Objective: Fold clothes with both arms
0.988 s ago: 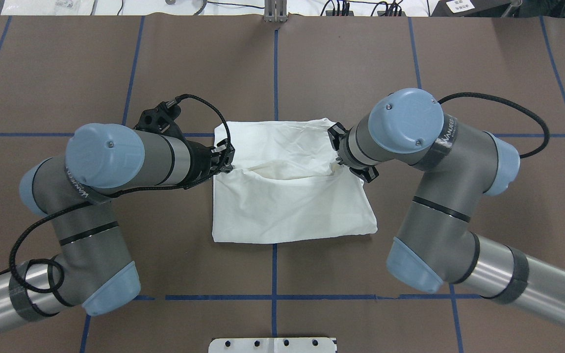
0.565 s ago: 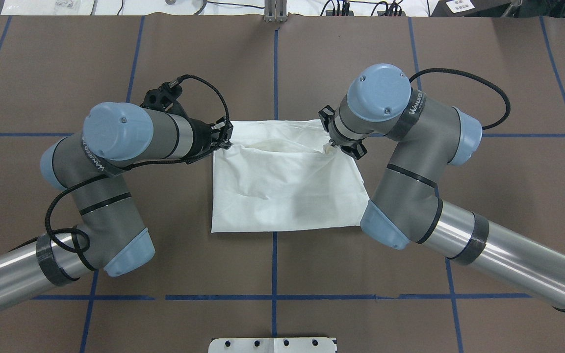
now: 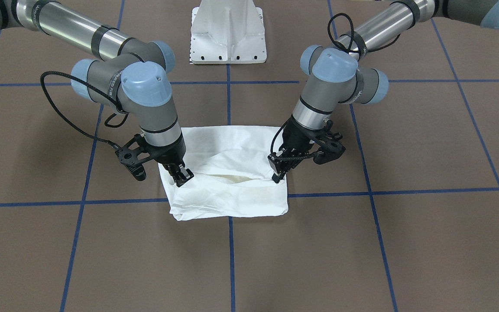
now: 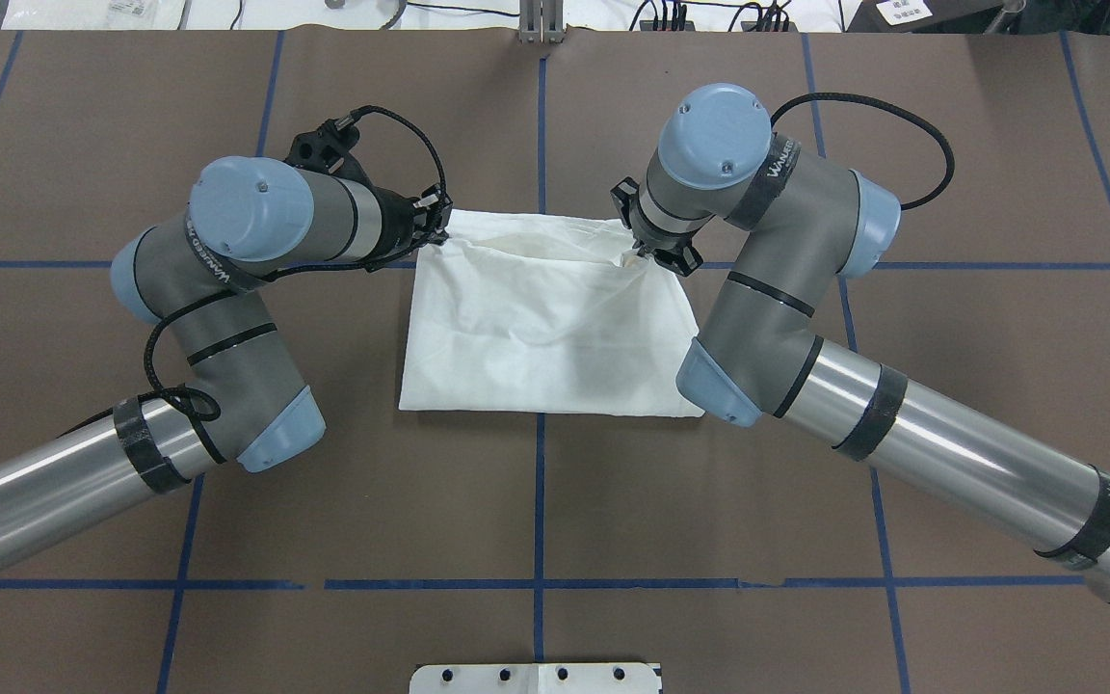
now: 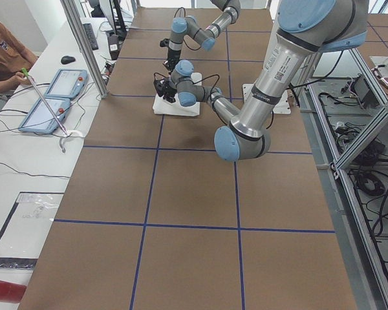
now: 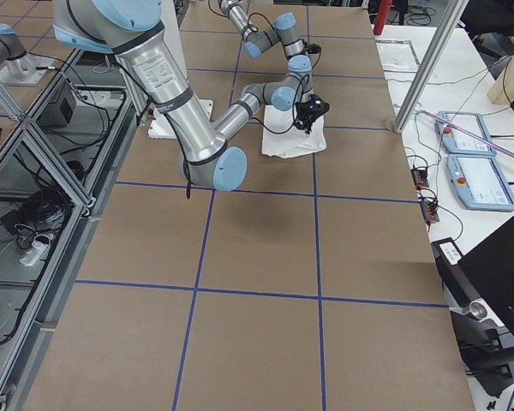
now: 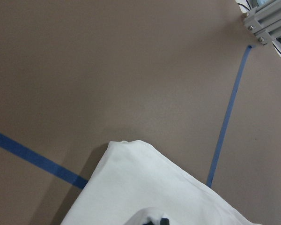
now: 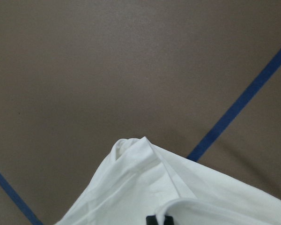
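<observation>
over the last second both tools have carried the top layer of the white shirt (image 4: 545,337) away from the robot, and its edge now nearly meets the far edge beneath. the half-fold looks almost done, with lowering and release left. the left tool (image 4: 435,224) and right tool (image 4: 640,253) are each clamped tight on a far corner of that layer. the shirt lies mid-surface (image 4: 998,145), long axis left to right, crease toward the robot. its collar is hidden, so its heading is unclear.
</observation>
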